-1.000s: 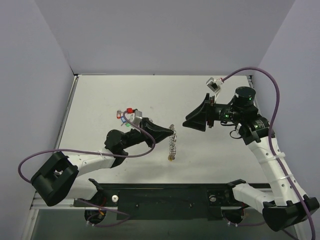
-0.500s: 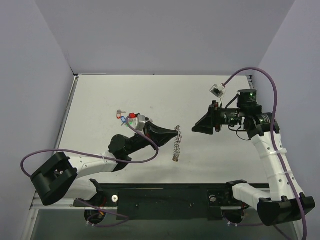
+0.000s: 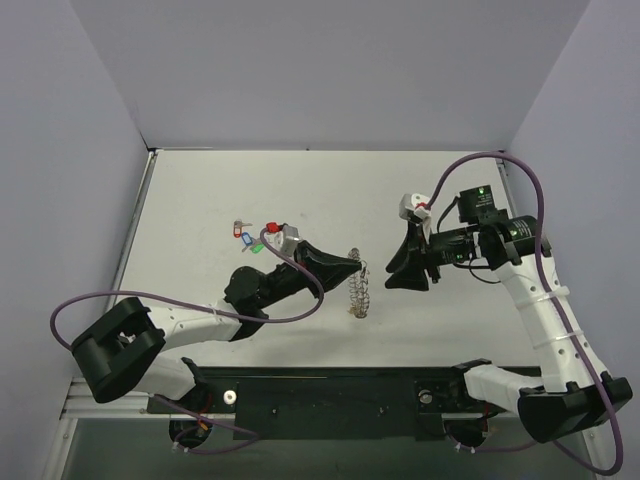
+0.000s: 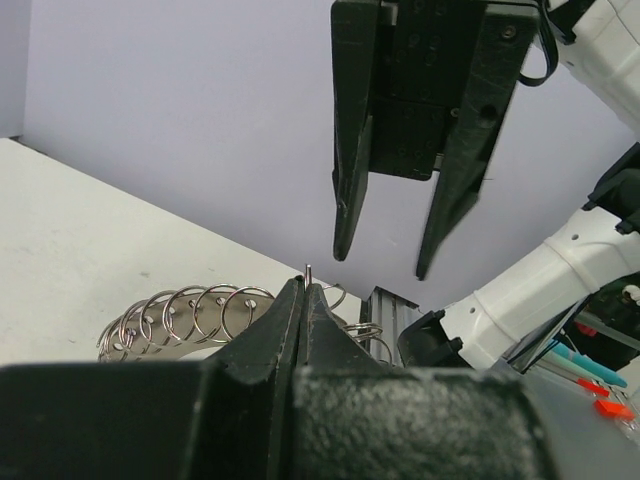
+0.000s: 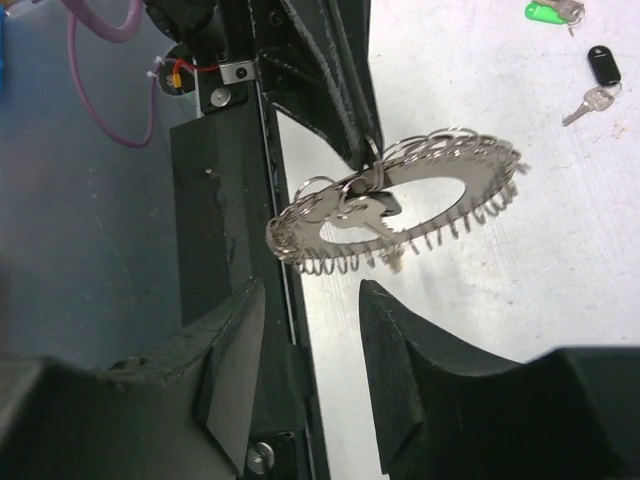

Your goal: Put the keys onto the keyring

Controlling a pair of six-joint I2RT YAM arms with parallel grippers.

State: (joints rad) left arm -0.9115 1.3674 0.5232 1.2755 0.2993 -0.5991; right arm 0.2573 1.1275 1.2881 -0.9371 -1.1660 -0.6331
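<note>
The keyring (image 3: 359,291), a wire loop fringed with small rings, hangs edge-on from my left gripper (image 3: 357,267), which is shut on its top wire. In the left wrist view the pinched wire pokes up between the closed fingertips (image 4: 305,283), with the keyring's rings (image 4: 190,314) fanned to the left. My right gripper (image 3: 392,274) stands open just right of the loop, apart from it. The right wrist view shows the keyring (image 5: 470,175) flat-on just beyond its open fingers (image 5: 232,345), with nothing between them. Loose keys with coloured tags (image 3: 256,236) lie on the table; a green tag (image 5: 545,12) and a black tag (image 5: 603,65) also show.
The black base rail (image 3: 330,385) runs along the near edge, below the hanging loop. Purple cables (image 3: 300,290) loop over both arms. Grey walls (image 3: 60,150) close in the white table on the left, back and right.
My right gripper has swung down, its jaws narrowing. The left gripper has carried the keyring a little to the right.
</note>
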